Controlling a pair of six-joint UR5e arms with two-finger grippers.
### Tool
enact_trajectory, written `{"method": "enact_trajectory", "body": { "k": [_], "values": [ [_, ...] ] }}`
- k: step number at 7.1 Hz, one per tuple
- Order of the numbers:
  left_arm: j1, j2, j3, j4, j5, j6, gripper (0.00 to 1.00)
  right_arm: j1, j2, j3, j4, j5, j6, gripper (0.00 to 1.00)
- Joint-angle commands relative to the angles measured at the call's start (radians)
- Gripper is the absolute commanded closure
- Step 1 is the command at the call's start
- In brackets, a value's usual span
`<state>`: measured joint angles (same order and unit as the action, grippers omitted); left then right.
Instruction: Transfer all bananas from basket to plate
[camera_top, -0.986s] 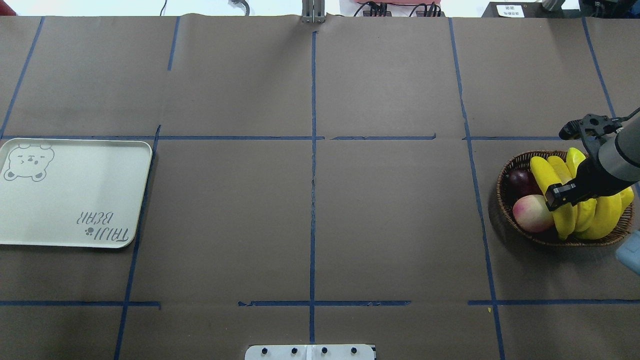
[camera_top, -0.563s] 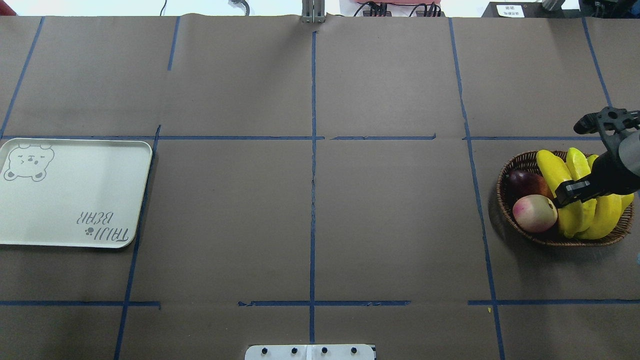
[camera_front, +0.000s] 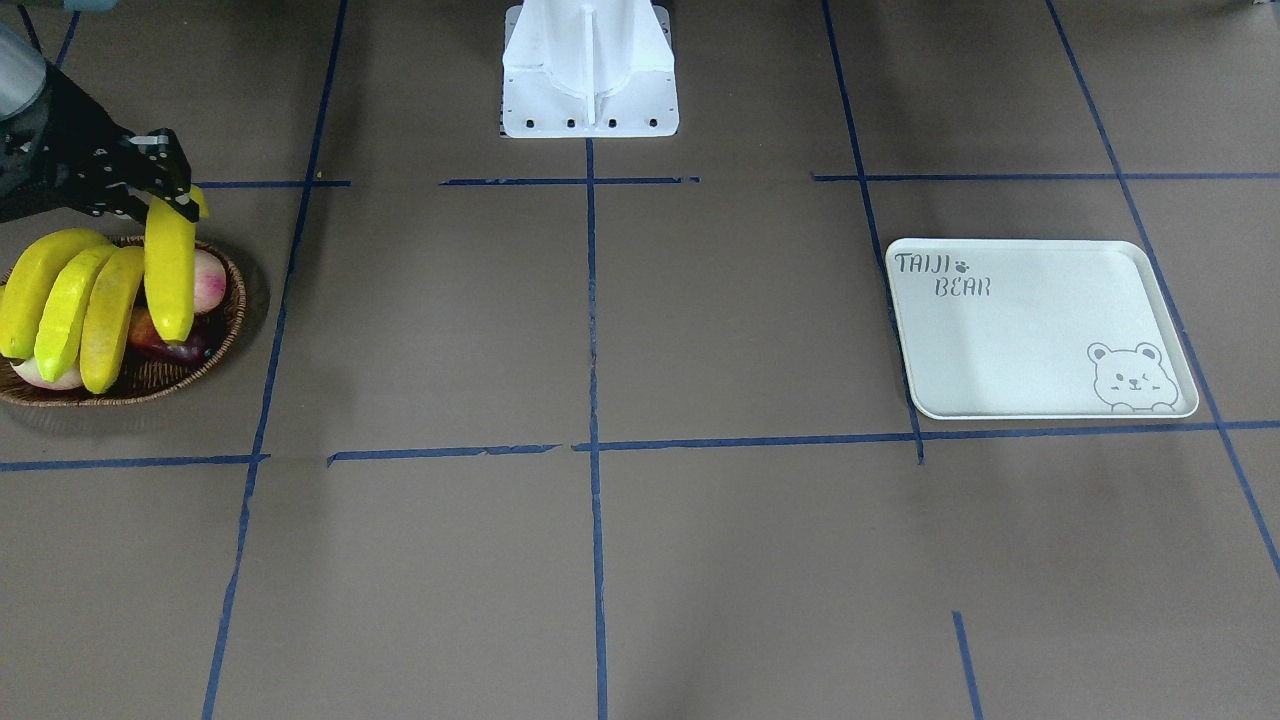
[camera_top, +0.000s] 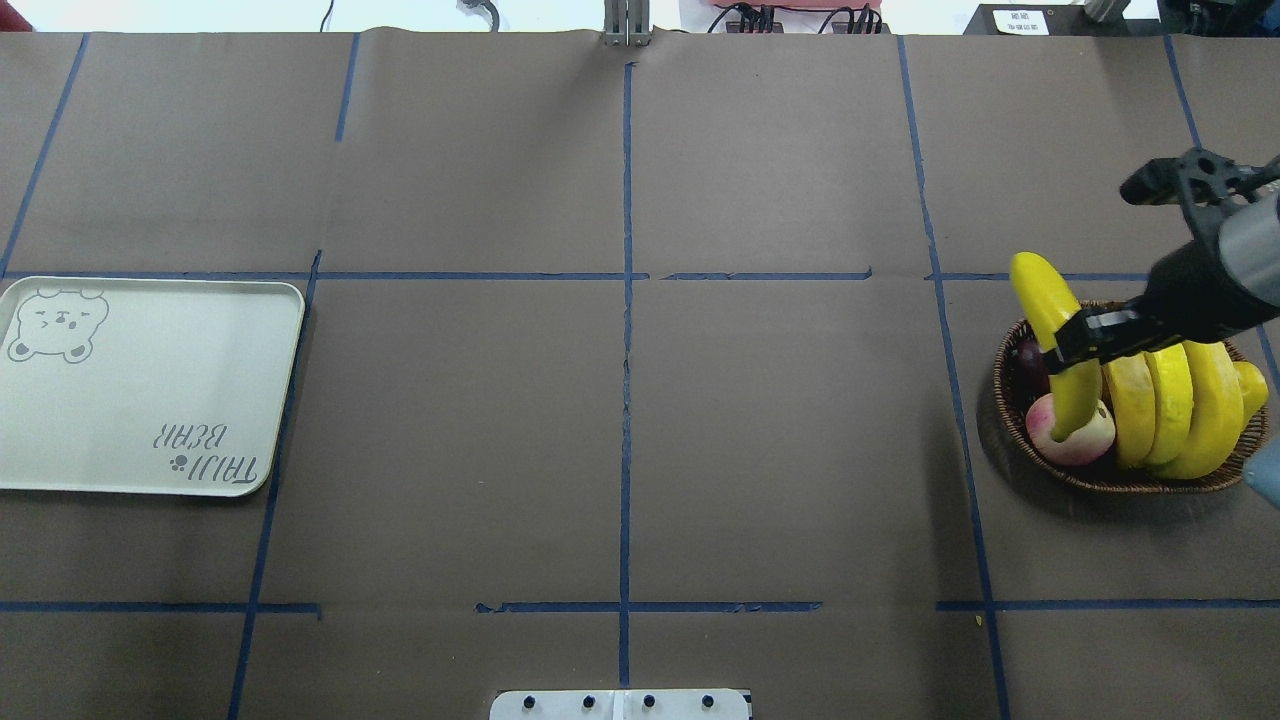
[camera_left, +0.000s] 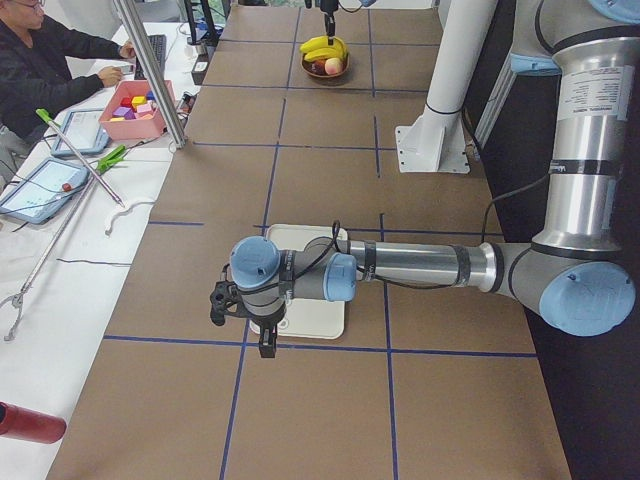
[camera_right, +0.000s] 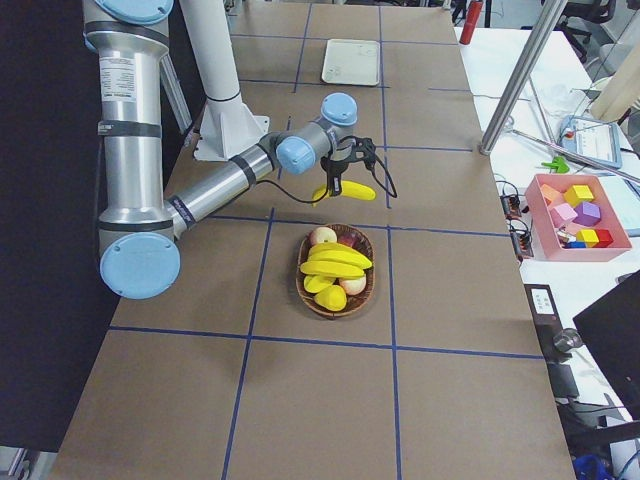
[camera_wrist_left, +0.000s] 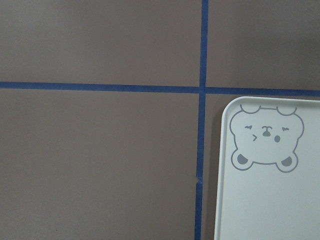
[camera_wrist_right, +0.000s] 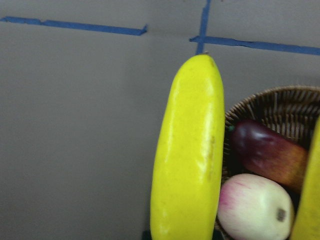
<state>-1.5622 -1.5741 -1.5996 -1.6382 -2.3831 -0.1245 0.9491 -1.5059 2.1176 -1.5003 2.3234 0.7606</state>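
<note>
The right fingers (camera_top: 1095, 328), clenched around one banana (camera_top: 1040, 290), now have it lifted out of the basket (camera_top: 1100, 482) beneath them, where three remain, so the long carry to the faraway plate (camera_top: 150, 400) can start; whether the left fingers (camera_left: 268, 343) are clenched cannot be told.

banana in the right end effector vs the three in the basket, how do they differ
The held banana is clamped in the right end effector and raised above the basket; the three other bananas rest in it. The held one hangs alone; the three lie side by side, touching. All are glossy yellow, curved, alike in length.
</note>
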Motion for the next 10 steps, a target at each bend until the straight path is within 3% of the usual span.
{"method": "enact_trajectory", "body": {
  "k": [1,2,4,5,8,10],
  "values": [
    [0.133,-0.014,0.004,-0.261,0.001,-0.297,0.0,-0.102,0.261,-0.098,0.017,-0.027,0.275,0.98],
    [0.186,-0.014,0.004,-0.443,-0.001,-0.512,0.0,-0.152,0.33,-0.154,0.113,-0.091,0.349,0.98],
    [0.321,-0.07,0.0,-0.697,-0.001,-0.941,0.02,-0.26,0.334,-0.227,0.433,-0.23,0.582,0.98],
    [0.402,-0.113,0.003,-0.812,0.002,-1.131,0.02,-0.297,0.335,-0.238,0.525,-0.283,0.638,0.98],
    [0.566,-0.308,-0.013,-1.016,0.022,-1.737,0.02,-0.358,0.357,-0.258,0.735,-0.356,0.744,0.97],
    [0.69,-0.439,-0.043,-1.025,0.109,-1.933,0.02,-0.429,0.363,-0.288,0.863,-0.449,0.775,0.97]
  ]
}}
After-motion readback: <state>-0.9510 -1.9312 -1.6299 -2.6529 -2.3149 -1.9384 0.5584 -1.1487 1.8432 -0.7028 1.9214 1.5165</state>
